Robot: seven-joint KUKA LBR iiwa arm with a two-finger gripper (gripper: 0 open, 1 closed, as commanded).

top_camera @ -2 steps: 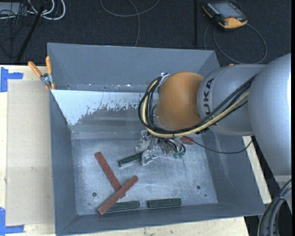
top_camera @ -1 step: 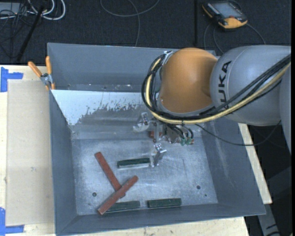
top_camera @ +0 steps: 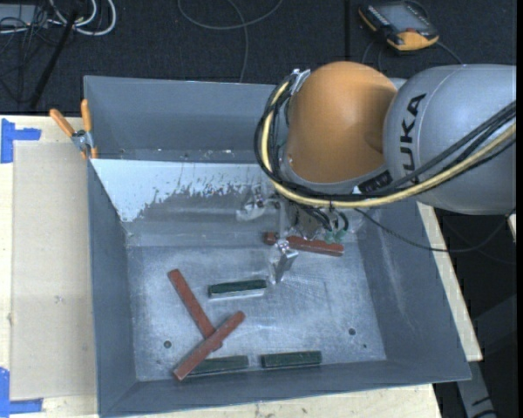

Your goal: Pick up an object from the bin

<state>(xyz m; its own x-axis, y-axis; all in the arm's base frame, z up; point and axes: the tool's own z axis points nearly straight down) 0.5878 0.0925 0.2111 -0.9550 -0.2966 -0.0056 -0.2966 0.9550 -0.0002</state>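
My gripper (top_camera: 281, 261) hangs below the arm's wrist over the back middle of the bin floor. A brown flat stick (top_camera: 312, 246) lies level right beside it, its left end meeting the gripper; whether it is gripped I cannot tell. Just below and left of the gripper lies a dark green bar (top_camera: 237, 290), flat on the floor.
Two more brown sticks cross on the front left of the floor, one (top_camera: 190, 301) slanting down-right and one (top_camera: 209, 347) slanting up-right. Two dark green bars (top_camera: 218, 366) (top_camera: 290, 360) lie along the front wall. The sloping back wall rises close behind the gripper.
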